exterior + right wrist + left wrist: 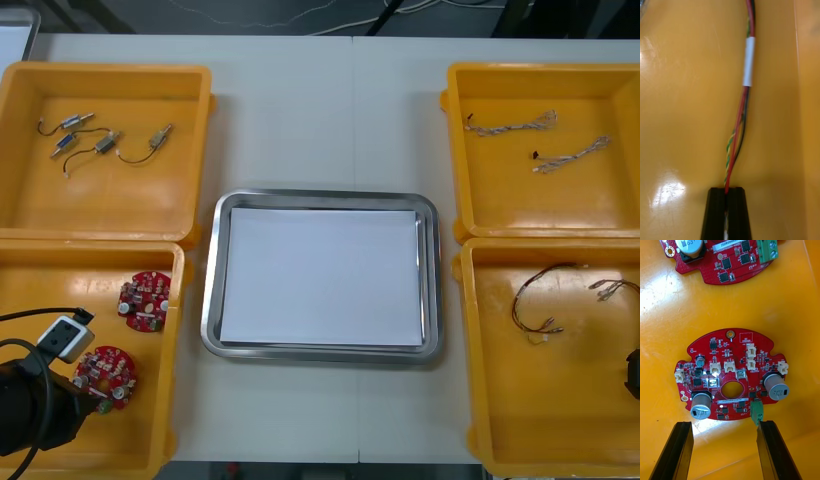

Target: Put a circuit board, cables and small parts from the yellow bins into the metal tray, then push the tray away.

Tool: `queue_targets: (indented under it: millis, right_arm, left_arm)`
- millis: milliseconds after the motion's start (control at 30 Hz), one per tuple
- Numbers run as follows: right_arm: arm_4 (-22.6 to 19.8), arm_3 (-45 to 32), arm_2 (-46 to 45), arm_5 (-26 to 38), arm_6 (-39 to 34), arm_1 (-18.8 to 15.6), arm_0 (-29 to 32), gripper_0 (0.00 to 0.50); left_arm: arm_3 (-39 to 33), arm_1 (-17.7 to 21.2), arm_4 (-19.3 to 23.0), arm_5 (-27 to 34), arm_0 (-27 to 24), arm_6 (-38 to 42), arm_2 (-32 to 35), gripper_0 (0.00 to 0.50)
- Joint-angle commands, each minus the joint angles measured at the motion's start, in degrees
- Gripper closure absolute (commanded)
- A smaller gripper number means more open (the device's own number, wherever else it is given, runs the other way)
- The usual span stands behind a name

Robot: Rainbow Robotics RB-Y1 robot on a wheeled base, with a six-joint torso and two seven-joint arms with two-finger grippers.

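Left end effector [723, 423] apart, beside circuit board [733, 352]; neighbouring board [730, 272] label begins "25DRV". Right end effector [726, 189] clamped on red and yellow cable [739, 116].

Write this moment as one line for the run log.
left hand: open at circuit board, left bin | right hand: shut on cable, right bin | tray: nothing loaded

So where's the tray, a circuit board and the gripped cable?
metal tray [210, 290], front view, left rim.
circuit board [733, 349], left wrist view, red face above its hole.
red and yellow cable [748, 63], right wrist view, white sleeve.
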Motion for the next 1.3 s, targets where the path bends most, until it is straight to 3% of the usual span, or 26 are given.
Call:
queue_targets:
  millis: [33, 300, 667, 1033, 1300]
  right_arm:
    - [0.83, 0.42, 1.14, -0.34, 1.79, 0.67, 0.32, 0.500]
    - [0.57, -2.13, 0.17, 2.04, 1.79, 0.67, -1.44, 0.500]
    - [-0.22, -11.88, -3.79, 19.35, 0.12, 1.55, -4.52, 0.500]
    - [-0.04, -23.48, -3.87, 34.47, -6.03, 6.64, -4.34, 0.500]
    - [0.57, -27.70, -2.73, 34.73, -8.85, 9.81, 0.14, 0.500]
  left_arm:
    - [-2.00, -1.24, -1.67, -0.31, 3.24, -3.99, -1.14, 0.000]
    - [-2.35, -1.59, -3.34, -0.31, 3.77, -3.11, -2.37, 0.000]
    - [-4.02, -3.00, -8.17, 0.30, 3.68, -0.39, -5.01, 0.000]
    - [-4.11, -3.61, -10.37, 0.65, 2.80, 1.02, -7.38, 0.000]
    - [-3.93, -4.31, -12.21, 0.65, 2.45, 2.07, -8.96, 0.000]
